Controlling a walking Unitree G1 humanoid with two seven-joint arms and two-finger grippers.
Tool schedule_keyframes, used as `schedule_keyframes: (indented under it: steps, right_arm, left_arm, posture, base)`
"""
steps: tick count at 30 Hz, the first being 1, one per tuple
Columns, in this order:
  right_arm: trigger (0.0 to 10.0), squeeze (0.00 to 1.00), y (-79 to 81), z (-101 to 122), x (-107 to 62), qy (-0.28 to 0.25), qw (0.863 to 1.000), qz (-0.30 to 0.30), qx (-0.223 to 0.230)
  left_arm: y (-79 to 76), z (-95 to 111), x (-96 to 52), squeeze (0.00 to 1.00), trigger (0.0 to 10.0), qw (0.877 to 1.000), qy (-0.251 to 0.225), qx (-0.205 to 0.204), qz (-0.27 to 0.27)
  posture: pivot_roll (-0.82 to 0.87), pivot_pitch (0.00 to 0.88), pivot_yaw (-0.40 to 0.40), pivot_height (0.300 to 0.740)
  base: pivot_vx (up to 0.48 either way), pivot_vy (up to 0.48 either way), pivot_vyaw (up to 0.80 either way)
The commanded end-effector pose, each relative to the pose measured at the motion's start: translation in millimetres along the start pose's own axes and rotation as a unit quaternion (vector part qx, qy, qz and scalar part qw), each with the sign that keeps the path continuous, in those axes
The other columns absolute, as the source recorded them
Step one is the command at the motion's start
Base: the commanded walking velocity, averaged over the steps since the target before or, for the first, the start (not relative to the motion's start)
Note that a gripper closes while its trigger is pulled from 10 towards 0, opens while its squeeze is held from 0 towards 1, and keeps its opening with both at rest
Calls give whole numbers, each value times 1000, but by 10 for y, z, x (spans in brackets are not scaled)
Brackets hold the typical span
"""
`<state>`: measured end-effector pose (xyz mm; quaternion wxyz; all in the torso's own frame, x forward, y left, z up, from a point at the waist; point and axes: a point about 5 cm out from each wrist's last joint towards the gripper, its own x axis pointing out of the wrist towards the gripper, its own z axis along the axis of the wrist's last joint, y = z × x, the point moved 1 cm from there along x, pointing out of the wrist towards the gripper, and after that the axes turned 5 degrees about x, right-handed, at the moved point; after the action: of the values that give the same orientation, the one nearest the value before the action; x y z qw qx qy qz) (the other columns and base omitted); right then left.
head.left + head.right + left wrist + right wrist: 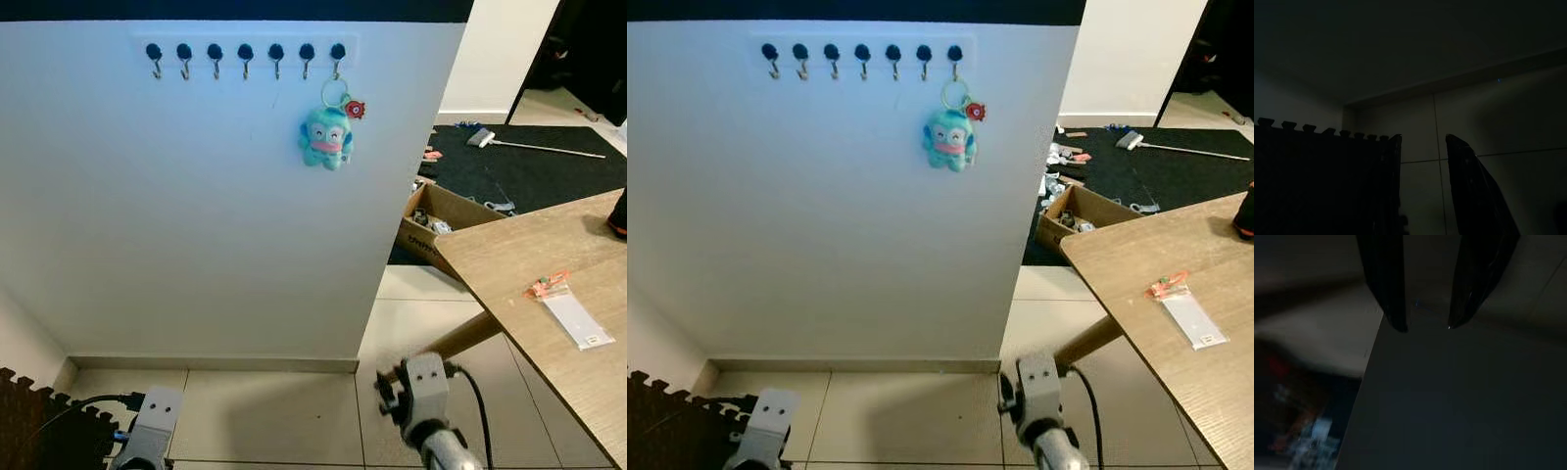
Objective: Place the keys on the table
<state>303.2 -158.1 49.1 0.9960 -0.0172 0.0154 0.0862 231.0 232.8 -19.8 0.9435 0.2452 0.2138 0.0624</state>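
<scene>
the left gripper [1422, 147] hangs low over the tiled floor [284, 411], its two black fingers [1469, 186] spread with a gap between them and nothing held; a dark foam mat [1312, 171] with a toothed edge lies just beside it. the right gripper [1425, 325] hangs near the base of the white wall [196, 225], fingers likewise parted and empty. the silver wrists of both arms sit at the bottom of the head views. well above and ahead of both grippers, the keys [328, 129], a ring with a turquoise plush figure and a small red charm, hang from the rightmost hook of a hook rack [245, 54] on the wall. to the right of the right gripper stands a wooden table [509, 255], bearing a clear packet [573, 311] with an orange tag. beyond the table's far edge an open cardboard box [436, 220] rests on the floor, holding small mixed items too small to tell apart.
</scene>
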Motion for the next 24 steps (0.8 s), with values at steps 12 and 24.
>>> schedule_keyframes:
  steps: [12,24]
  right_arm:
    - [10000,0,6,2002,751,-280,959,-8,46]
    - [10000,0,78,2854,1032,-314,943,-12,106]
  left_arm:
    - [-29,-95,-47,0,10000,1000,16,10,-9]
    - [55,-182,-171,0,10000,1000,19,10,3]
  posture:
    - [70,190,42,740]
    - [115,215,34,740]
  base:
    - [0,0,0]
    - [0,0,0]
